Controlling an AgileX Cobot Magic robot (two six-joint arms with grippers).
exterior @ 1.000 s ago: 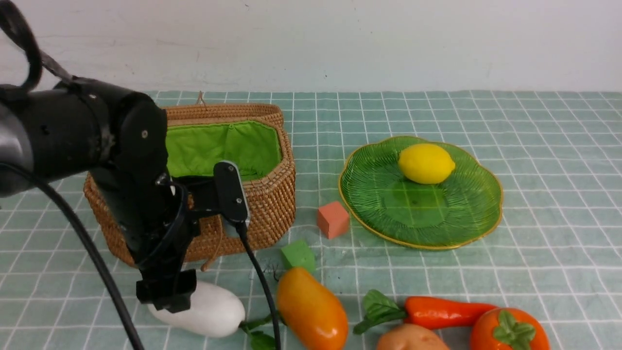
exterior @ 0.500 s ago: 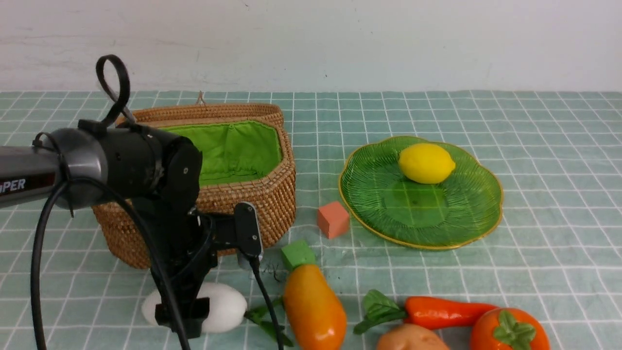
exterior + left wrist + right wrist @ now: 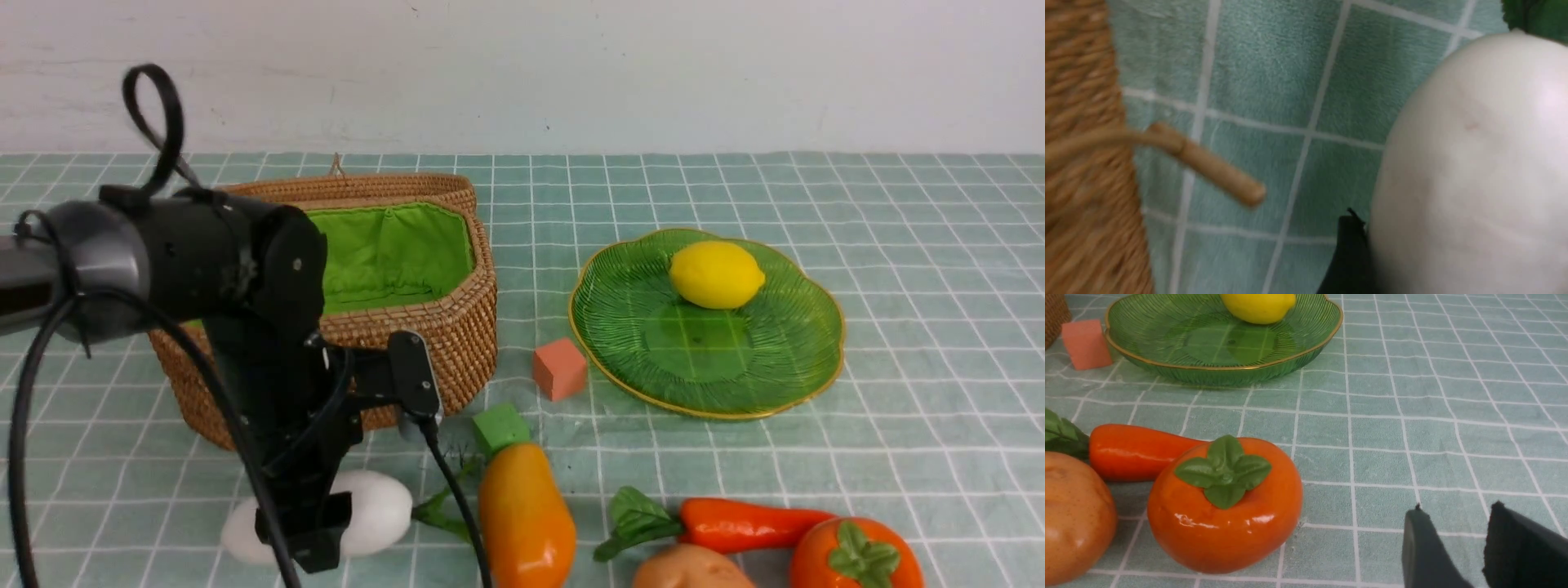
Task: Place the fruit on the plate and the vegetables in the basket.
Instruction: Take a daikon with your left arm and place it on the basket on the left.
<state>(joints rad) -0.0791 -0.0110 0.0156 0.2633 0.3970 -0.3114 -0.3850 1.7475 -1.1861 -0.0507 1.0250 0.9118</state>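
My left gripper [image 3: 304,531] straddles the white radish [image 3: 371,510], which lies on the cloth in front of the wicker basket [image 3: 457,335]. In the left wrist view one black finger [image 3: 1349,253] presses against the radish [image 3: 1474,163]; the other finger is hidden. The lemon [image 3: 716,273] sits on the green plate [image 3: 653,343]. Along the near edge lie the mango [image 3: 522,514], carrot [image 3: 751,523], potato [image 3: 690,572] and persimmon [image 3: 853,555]. My right gripper [image 3: 1457,506] is open over bare cloth, right of the persimmon [image 3: 1224,514].
A pink cube [image 3: 559,369] stands between basket and plate. A green cube [image 3: 500,426] touches the mango's far end. The basket's cord toggle [image 3: 1208,167] hangs close to the radish. My left arm's cable trails past the radish leaves.
My left arm has dropped lower over the radish and its fingers have narrowed around it. The radish has shifted slightly left. The mango has turned a little.
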